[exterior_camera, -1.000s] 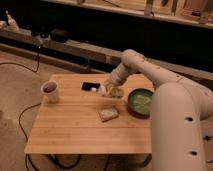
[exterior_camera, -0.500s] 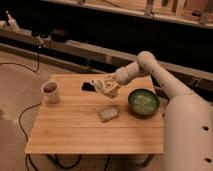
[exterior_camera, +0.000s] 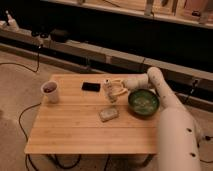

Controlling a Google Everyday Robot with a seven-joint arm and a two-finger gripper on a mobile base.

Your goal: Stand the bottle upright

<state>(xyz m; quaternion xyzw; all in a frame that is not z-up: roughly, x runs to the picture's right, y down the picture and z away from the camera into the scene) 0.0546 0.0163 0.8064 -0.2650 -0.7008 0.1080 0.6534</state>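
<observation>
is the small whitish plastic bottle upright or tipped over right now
Upright: the small whitish plastic bottle is held vertically above the wooden table, in the hand.

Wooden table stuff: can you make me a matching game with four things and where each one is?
Things: 1 white round mug; 2 green round bowl; 3 small whitish plastic bottle; 4 flat pale rectangular block.
Places: A in front of the bottle; B upright in the shut pincer; C far left; D far right, beside the arm.
Pairs: 1-C, 2-D, 3-B, 4-A.
</observation>
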